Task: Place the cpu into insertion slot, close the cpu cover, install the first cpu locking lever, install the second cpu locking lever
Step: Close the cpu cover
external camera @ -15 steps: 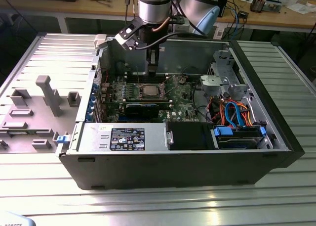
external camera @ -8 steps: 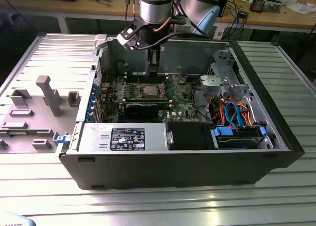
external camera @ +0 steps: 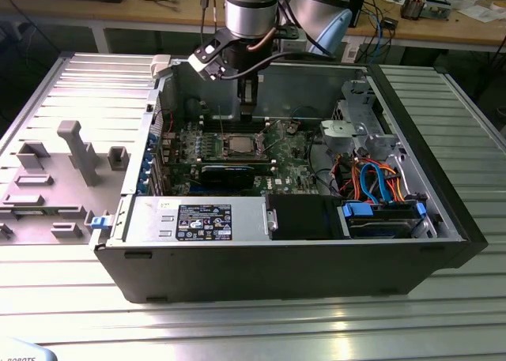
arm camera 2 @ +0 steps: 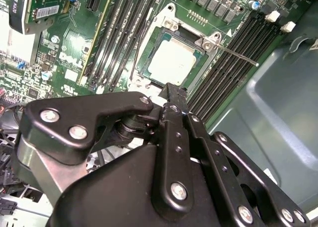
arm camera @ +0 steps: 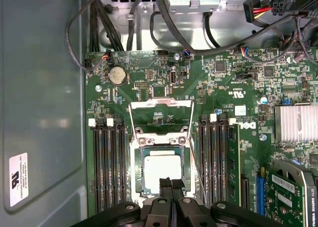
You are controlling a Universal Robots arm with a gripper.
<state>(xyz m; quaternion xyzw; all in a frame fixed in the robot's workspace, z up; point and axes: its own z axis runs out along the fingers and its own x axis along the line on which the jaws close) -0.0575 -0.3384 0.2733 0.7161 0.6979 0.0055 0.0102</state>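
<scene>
We see the cpu (arm camera: 160, 168) lying in the insertion slot (arm camera: 139, 173), with the fingers (arm camera: 165, 186) pressed together and holding nothing.
Exterior view: the gripper (external camera: 247, 114) hangs just above the cpu (external camera: 237, 145). Second wrist view: the fingers (arm camera 2: 174, 95) hide the slot's near edge. First wrist view: the fingertips sit at the cpu's rim, and the cpu cover (arm camera: 160, 103) is raised.

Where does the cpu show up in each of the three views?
Exterior view: the cpu lies mid-board, directly below the gripper.
First wrist view: the cpu sits between the memory slots, just beyond the gripper.
Second wrist view: the cpu again lies just beyond the gripper.
Shared landmark: the gripper.
</scene>
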